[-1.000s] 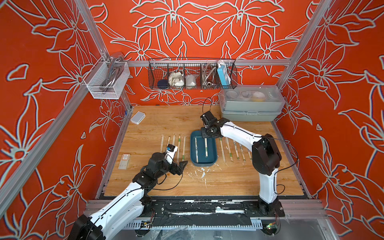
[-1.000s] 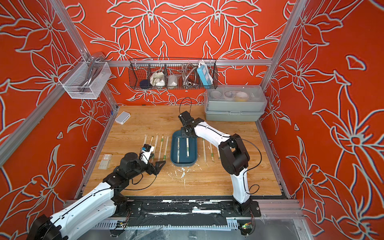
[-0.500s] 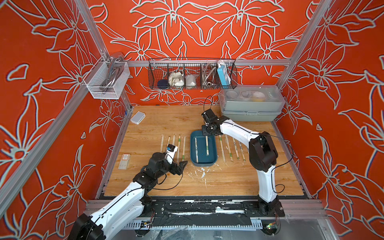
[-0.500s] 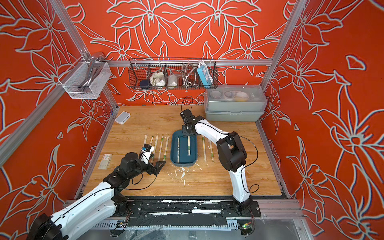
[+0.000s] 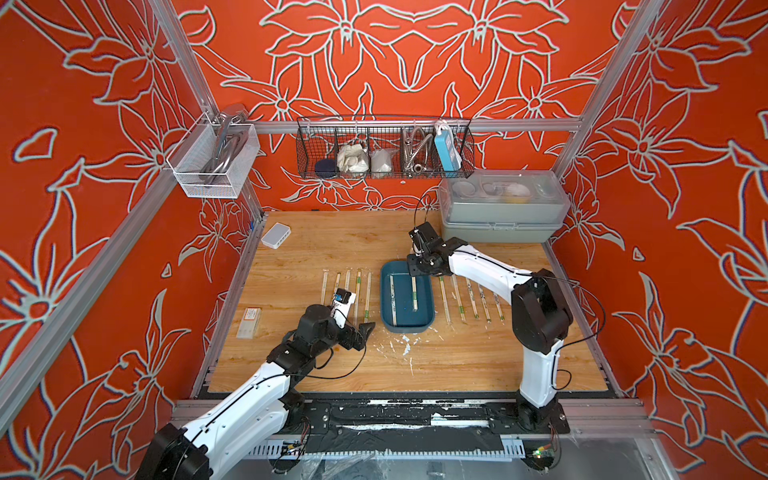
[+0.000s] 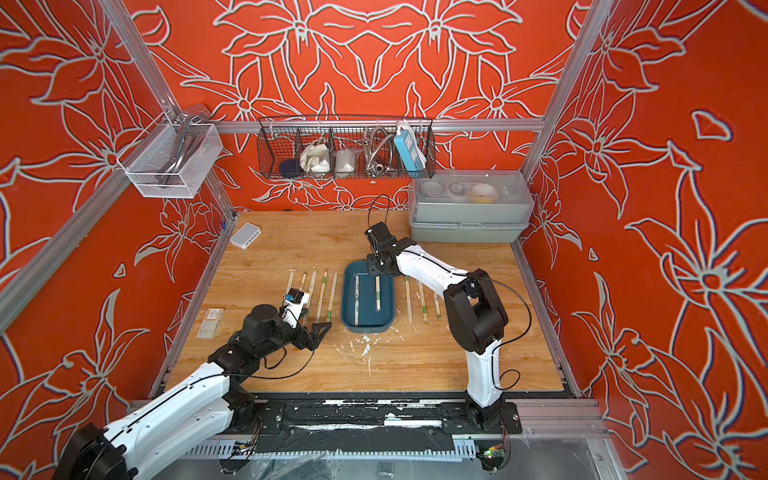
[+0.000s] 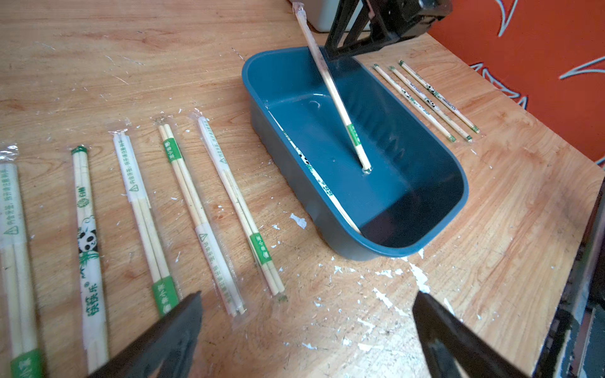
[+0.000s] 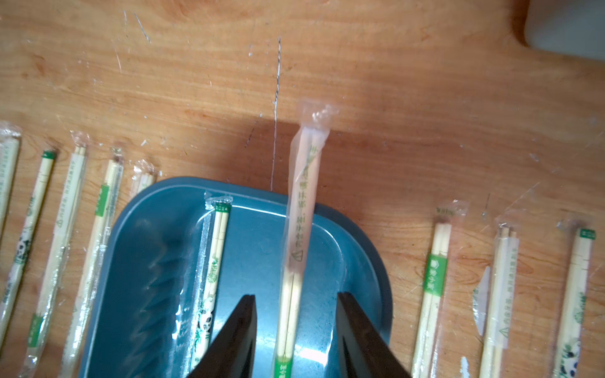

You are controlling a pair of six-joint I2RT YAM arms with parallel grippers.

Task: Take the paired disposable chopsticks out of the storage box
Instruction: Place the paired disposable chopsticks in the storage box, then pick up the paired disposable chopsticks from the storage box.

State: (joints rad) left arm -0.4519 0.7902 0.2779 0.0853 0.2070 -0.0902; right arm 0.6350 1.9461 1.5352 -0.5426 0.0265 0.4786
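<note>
The right gripper (image 8: 296, 296) stands partly open over the far end of the teal storage tray (image 8: 147, 248). Its fingers flank, without touching, a sleeved chopstick pair (image 8: 302, 196) propped on the tray's far rim. A second pair (image 8: 216, 255) lies flat inside. The left gripper (image 7: 307, 294), wide open and empty, hovers near the bench's (image 5: 332, 232) front edge.

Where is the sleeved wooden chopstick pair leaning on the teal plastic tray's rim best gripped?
Grip the leaning chopstick pair by its raised part near the tray rim, from above, jaws across its narrow width: there it clears the floor, unlike its lower tip.
</note>
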